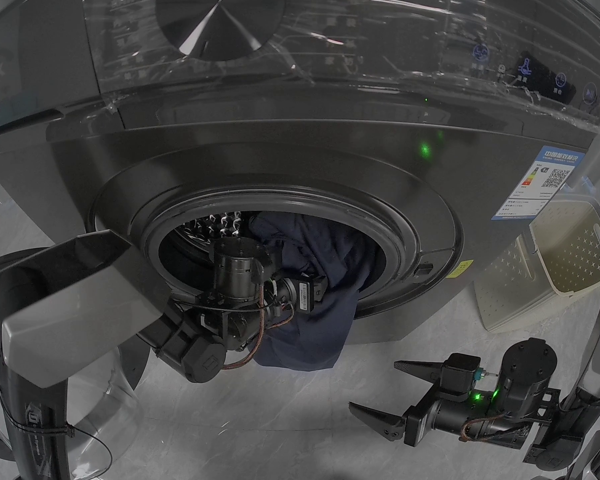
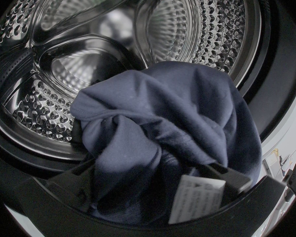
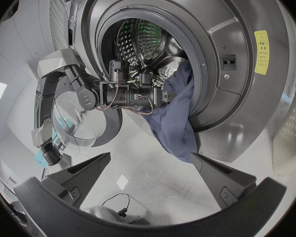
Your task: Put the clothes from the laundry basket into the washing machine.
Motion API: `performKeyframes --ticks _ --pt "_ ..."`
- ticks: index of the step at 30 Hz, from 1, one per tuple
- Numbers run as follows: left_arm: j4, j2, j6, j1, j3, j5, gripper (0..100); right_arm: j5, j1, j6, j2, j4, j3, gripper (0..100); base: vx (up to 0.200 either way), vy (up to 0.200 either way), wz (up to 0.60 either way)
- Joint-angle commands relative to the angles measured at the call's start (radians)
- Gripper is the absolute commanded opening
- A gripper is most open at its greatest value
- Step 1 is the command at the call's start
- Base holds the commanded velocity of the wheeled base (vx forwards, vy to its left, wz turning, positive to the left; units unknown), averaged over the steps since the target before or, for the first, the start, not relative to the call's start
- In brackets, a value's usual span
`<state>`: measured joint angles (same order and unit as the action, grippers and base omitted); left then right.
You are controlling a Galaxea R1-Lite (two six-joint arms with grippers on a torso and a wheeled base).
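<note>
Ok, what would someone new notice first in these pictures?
A dark blue garment spills over the washing machine's door rim, partly in the drum, partly hanging toward the floor. The left hand is at the opening, fingers apart around the bunched cloth. The right hand hangs open low, right of the opening.

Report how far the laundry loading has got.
Done: the washing machine stands open and the navy garment sits partly in the drum. In hand: the left gripper is at the opening, jaws wide with cloth bunched between them. Left: the garment's tail hangs out toward the floor. The right gripper hovers open and empty; no clothes show in the visible part of the laundry basket.
</note>
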<state>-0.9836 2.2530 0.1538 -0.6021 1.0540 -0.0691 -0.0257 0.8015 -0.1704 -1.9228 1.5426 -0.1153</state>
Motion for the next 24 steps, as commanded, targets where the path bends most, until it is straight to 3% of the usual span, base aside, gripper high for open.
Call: performKeyframes --ticks 1,6,11,13,16,21,22,24 --pt "0.006 0.033 0.003 -0.018 0.023 0.006 0 0.000 0.002 -0.001 -0.004 0.001 0.000 100 0.000 0.000 0.00" --pt "0.006 0.102 0.010 -0.005 0.156 -0.015 0 0.000 0.008 -0.001 -0.005 0.001 0.000 100 0.000 0.000 0.00" --pt "0.017 0.157 0.064 0.035 0.377 -0.112 0 0.000 0.012 -0.003 -0.004 0.001 -0.001 100 0.000 0.000 0.00" --pt "0.019 0.174 0.073 0.051 0.455 -0.133 0 0.000 0.012 -0.003 -0.005 0.001 -0.001 100 0.000 0.000 0.00" --pt "0.025 0.188 0.075 0.081 0.544 -0.146 0 0.000 0.012 -0.004 -0.005 0.001 -0.001 100 0.000 0.000 0.00" --pt "0.020 0.181 0.075 0.105 0.552 -0.164 0 0.000 0.013 -0.004 -0.005 0.001 -0.001 100 0.000 0.000 0.00" --pt "0.019 0.174 0.076 0.104 0.543 -0.164 100 0.000 0.013 -0.004 -0.005 0.001 -0.001 100 0.000 0.000 0.00" --pt "0.019 0.154 0.079 0.097 0.524 -0.164 100 0.000 0.013 -0.004 -0.009 0.001 -0.001 100 0.000 0.000 0.00"
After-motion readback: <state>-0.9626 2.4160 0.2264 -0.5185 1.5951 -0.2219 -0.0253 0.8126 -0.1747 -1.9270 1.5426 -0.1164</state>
